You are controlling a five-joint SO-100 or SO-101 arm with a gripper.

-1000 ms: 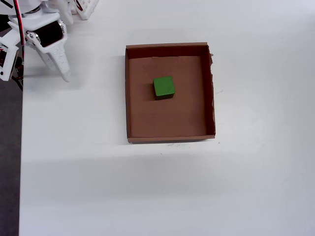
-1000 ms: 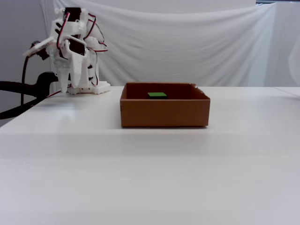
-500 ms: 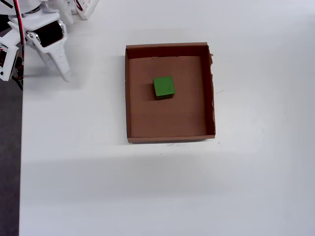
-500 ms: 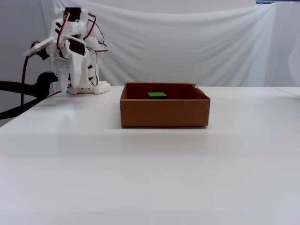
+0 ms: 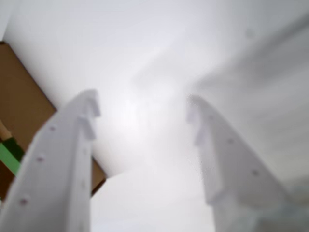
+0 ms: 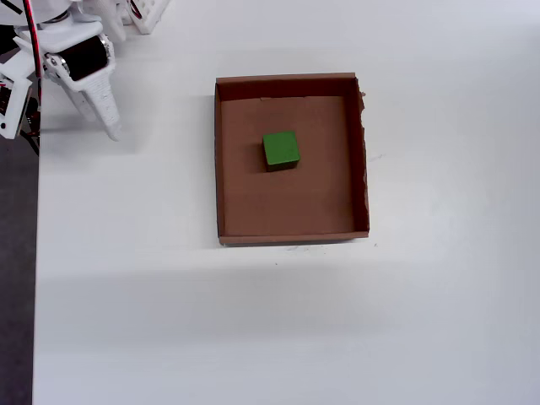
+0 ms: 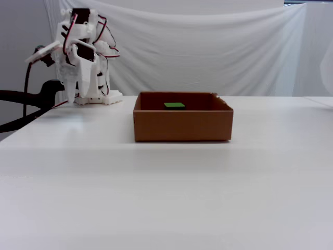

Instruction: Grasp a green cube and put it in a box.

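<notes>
Green cube (image 6: 281,148) sits inside box (image 6: 221,160), near centre. Your fingers (image 5: 91,104) spread wide, empty, parked at box's 9-to-10 o'clock, well apart, overhead view. Task looks done.

Overhead view: box (image 6: 221,169) sits mid-desk (image 6: 422,321), cube (image 6: 281,148) inside it, slightly toward the far wall, touching no wall. My pincer (image 6: 108,126) is at the desk's upper-left corner, well apart from the box, left of it.
</notes>
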